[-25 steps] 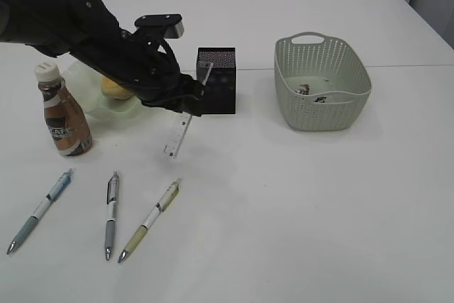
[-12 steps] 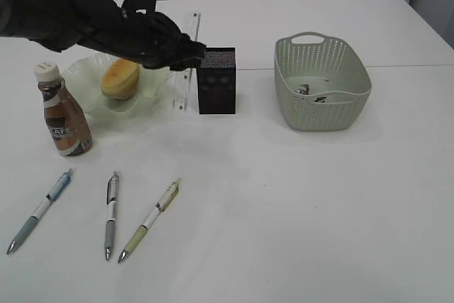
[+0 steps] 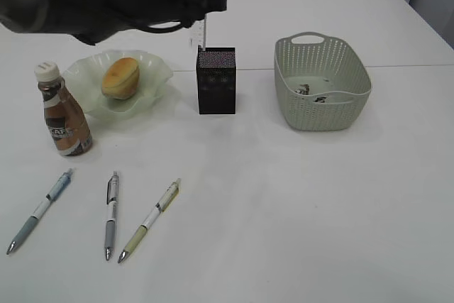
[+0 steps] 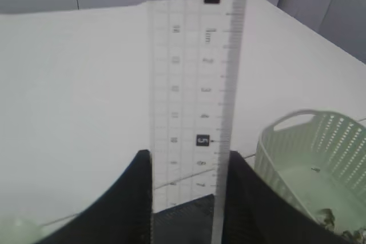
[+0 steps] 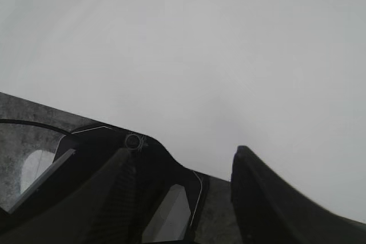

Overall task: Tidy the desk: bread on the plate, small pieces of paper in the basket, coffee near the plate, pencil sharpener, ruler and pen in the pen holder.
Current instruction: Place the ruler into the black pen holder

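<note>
Ruler (image 4: 191, 101) now upright, top cut off

The ruler (image 4: 191, 101) carries the only clearly legible marks. In the left wrist view a black box near its top end holds a white "0", and a second black box lower down holds a "5". Between them run faint grey digits; "1", "2", "3" and "4" can be made out. The coffee (image 3: 62, 113) has pale lettering on its brown label, seemingly "CAFE", though it is too small to be sure.
</note>
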{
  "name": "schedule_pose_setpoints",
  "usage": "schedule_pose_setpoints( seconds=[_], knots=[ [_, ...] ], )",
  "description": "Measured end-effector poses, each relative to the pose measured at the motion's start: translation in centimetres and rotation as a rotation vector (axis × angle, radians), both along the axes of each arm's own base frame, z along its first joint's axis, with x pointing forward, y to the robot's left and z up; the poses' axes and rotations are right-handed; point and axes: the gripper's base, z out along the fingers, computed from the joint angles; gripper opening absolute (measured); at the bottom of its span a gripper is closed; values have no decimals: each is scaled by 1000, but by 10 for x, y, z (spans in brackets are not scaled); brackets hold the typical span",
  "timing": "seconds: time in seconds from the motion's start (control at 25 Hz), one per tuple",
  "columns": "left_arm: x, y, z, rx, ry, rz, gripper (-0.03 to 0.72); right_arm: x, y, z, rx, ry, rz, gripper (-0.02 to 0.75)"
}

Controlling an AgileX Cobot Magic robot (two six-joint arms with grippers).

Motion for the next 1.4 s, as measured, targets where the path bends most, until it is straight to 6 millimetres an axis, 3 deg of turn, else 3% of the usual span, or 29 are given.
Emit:
schedule_pose_setpoints(
  seconds=[0.2,0.48,1.04,1.4],
  knots=[
    [-1,-25,-17,89,-155,-20,251,2,-4,0,-41,-19,-6,428],
    [14,-37,-29,97,-222,-13,251,3,-7,0,-79,-36,-11,428],
    [23,-42,-71,127,-180,-12,251,3,-8,0,-88,-40,-14,428],
    [25,-42,-83,111,-157,-3,251,3,-8,0,-88,-40,-14,428]
  ],
)
